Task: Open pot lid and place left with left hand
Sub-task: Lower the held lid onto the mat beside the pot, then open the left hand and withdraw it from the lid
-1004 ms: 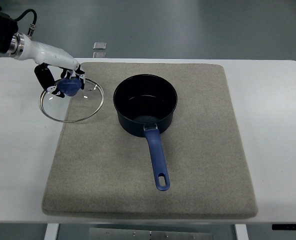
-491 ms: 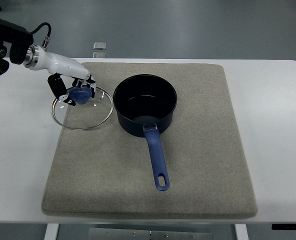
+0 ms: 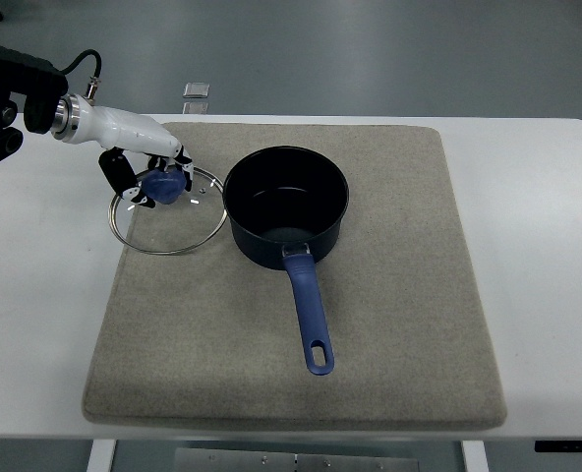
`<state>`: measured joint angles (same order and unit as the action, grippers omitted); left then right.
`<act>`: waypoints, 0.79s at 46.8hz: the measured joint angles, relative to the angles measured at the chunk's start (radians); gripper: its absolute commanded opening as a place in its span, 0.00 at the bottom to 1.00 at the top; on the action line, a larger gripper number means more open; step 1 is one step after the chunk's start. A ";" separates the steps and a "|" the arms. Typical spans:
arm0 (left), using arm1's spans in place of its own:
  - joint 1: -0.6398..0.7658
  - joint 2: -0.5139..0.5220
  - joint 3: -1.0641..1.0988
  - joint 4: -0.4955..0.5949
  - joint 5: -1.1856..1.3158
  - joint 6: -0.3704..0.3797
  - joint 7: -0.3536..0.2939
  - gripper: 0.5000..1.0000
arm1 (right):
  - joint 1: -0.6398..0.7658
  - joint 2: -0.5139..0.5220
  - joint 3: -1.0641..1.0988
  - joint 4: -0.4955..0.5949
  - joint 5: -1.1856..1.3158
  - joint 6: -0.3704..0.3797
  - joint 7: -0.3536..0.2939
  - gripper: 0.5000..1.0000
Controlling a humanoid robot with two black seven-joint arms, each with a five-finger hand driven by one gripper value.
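A dark blue pot (image 3: 286, 206) stands uncovered on the grey mat (image 3: 389, 295), its blue handle (image 3: 309, 315) pointing toward the near edge. Just left of the pot is the round glass lid (image 3: 170, 211) with a metal rim and a blue knob (image 3: 162, 183). My left hand (image 3: 149, 175) reaches in from the upper left and is shut on that knob. The lid's right rim is very close to the pot wall; I cannot tell if the lid rests on the mat or hangs just above it. The right arm does not show.
The mat lies on a white table (image 3: 542, 226) with bare strips at left and right. A small grey object (image 3: 196, 90) sits at the table's far edge behind the mat.
My left hand has carried the lid rightward, from overhanging the mat's left edge to right beside the pot. The pot has not moved.
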<state>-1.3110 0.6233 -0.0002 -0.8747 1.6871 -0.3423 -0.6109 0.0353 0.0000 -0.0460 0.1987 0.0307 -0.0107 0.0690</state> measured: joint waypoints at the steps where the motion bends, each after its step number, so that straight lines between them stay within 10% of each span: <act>1: 0.003 -0.003 0.000 0.004 0.000 0.004 0.000 0.00 | 0.000 0.000 0.000 0.000 0.000 0.000 0.000 0.83; 26: 0.044 -0.040 -0.014 0.040 -0.008 0.064 0.000 0.00 | 0.000 0.000 0.000 0.000 0.000 0.000 0.000 0.83; 29: 0.045 -0.036 -0.022 0.039 -0.013 0.091 0.000 0.45 | 0.000 0.000 0.000 0.000 0.000 0.000 0.000 0.83; 37: 0.060 -0.029 -0.021 0.033 -0.056 0.170 0.000 0.76 | 0.000 0.000 0.000 0.000 0.000 0.000 0.000 0.83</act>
<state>-1.2506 0.5939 -0.0216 -0.8418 1.6313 -0.1722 -0.6109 0.0354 0.0000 -0.0460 0.1987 0.0307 -0.0107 0.0688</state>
